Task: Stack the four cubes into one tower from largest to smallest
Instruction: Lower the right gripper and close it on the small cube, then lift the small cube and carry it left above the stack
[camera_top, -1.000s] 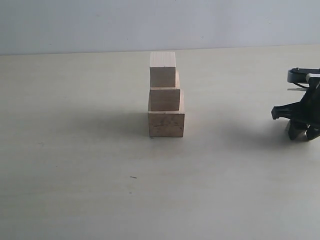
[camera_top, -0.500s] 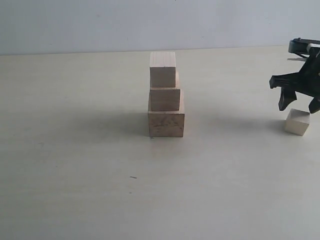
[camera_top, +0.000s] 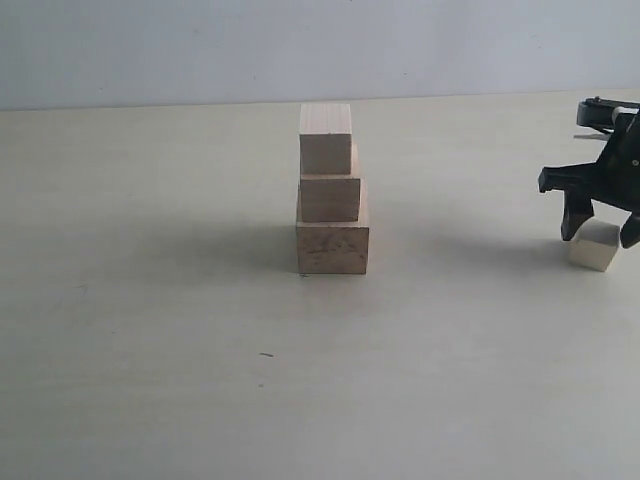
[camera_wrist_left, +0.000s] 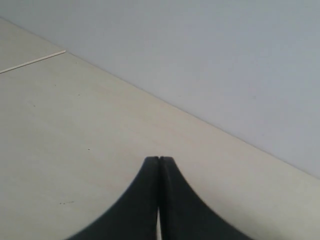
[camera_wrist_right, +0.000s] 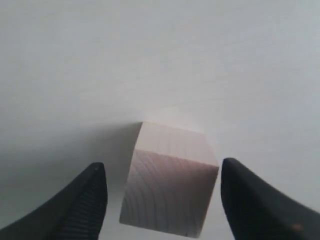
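Right wrist view — cube (camera_wrist_right: 170, 180) within claw (camera_wrist_right: 162, 165), untouched

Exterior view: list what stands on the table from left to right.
The three-cube tower → the smallest cube. The right gripper straddles that cube with open jaws, so it gets no separate place in the order.

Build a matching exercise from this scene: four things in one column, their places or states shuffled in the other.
1. largest cube
2. smallest cube
3. left end effector
4. right end effector

a. open
b. shut, above the table
c. bottom of the stack
d. alone on the table, off the stack

Pairs: 1-c, 2-d, 3-b, 4-a
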